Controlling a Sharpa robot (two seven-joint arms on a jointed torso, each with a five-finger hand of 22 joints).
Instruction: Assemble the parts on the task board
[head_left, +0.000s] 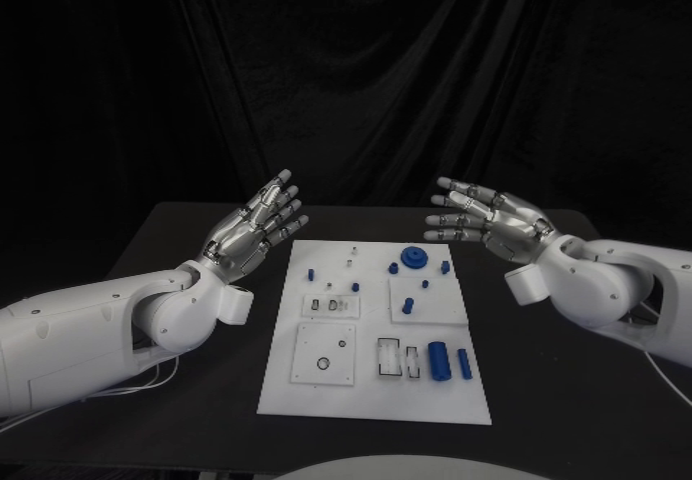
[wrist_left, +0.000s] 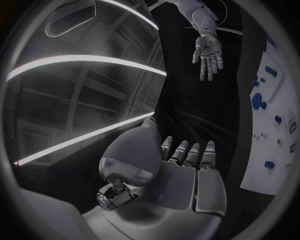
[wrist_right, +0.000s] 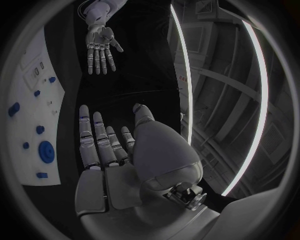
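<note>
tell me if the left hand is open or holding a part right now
Open. The left hand is raised beside the task board, fingers spread and nothing between them; the right wrist view shows it empty too.

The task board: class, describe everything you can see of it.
The task board is a flat white rectangular plate lying on the black table between the left hand and the right hand, neither touching it. It carries raised square panels with cut-out slots, and small blue parts lie on it, including a round gear-like piece.
</note>
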